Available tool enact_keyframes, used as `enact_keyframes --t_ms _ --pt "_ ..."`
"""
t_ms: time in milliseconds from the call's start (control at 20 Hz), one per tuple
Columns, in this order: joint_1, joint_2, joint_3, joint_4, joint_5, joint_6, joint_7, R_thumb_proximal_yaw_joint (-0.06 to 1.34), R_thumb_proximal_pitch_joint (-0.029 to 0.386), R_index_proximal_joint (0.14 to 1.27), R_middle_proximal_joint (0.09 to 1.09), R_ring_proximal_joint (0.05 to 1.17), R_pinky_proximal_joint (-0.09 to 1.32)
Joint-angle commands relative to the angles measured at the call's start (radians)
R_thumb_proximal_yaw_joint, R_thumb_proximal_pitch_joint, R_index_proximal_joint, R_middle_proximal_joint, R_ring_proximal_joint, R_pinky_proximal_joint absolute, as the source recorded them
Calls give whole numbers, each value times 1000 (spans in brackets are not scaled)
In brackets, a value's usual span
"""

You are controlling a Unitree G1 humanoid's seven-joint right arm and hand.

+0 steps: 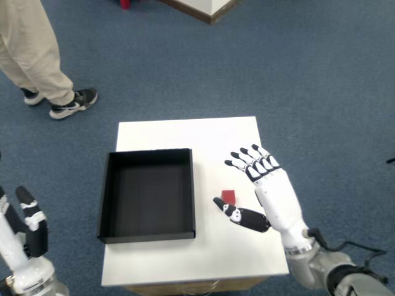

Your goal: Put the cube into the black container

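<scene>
- Right hand [266, 192] hovering over the right half of the white bench [185, 132], fingers [247, 159] spread and pointing away from the robot, thumb [237, 216] stretched out to the left.
- Hand released, grasping nothing (palm empty, digits well apart).
- Red cube [228, 196] resting on the bench top, lying in the gap between the thumb and the fingers, just beside the thumb tip; contact with the thumb impossible to tell from this angle.
- Black container [147, 194] sitting on the left part of the bench, open side up, nothing visible inside it, its right wall near the cube but apart from it.
- Cube outside the container, to its right, roughly level with the container's middle.
- Left hand [31, 225] low at the bottom left corner, off the bench edge, over the blue carpet [321, 80].
- Person's legs in beige trousers [31, 49] and dark shoes [71, 103] standing on the carpet at the upper left (well apart from the bench).
- Corner of a light-coloured piece of furniture [207, 7] at the top edge of the head view.
</scene>
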Motion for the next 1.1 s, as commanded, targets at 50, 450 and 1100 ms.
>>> enact_keyframes --t_ms 50,450,1100 --pt "-64 -12 -7 25 11 51 25 402 -10 480 344 306 192" --pt "-80 4 -49 107 62 75 152 425 -18 496 341 301 183" --pt "-79 21 -110 156 129 109 361 488 -19 481 331 291 164"
